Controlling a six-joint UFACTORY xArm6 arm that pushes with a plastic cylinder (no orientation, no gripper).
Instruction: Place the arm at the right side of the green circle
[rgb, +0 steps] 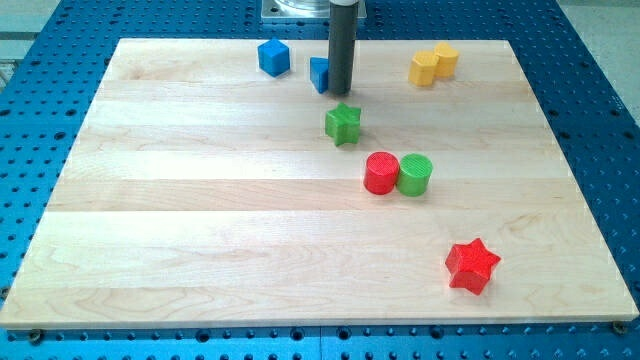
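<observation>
My tip (341, 94) stands near the view's top of the wooden board (200, 200), and the task looks to me hardly begun. There are no jaws to describe on this arm; it ends only in a plain dark rod, so nothing is apart, together or clamped.

The green circle (415, 174) lies well apart from my tip, toward the view's bottom and to the view's right of it. It touches the red circle (380, 172), which sits on its left side in the view. The place I must reach, the right side of the green circle, is bare board, and my tip is not there yet.

Just beside my tip, on the view's left and partly hidden by the rod, is a blue block (319, 73); I cannot tell if the rod touches it. A blue cube (273, 57) is further to the view's left. The green star (343, 123) is near my tip, directly toward the view's bottom. The yellow block (433, 64) is to the view's right of my tip, and the red star (472, 265) is far toward the bottom right.

What remains, in my judgement, is the whole travel: going around the green star and arriving right of the green circle without pushing it.
</observation>
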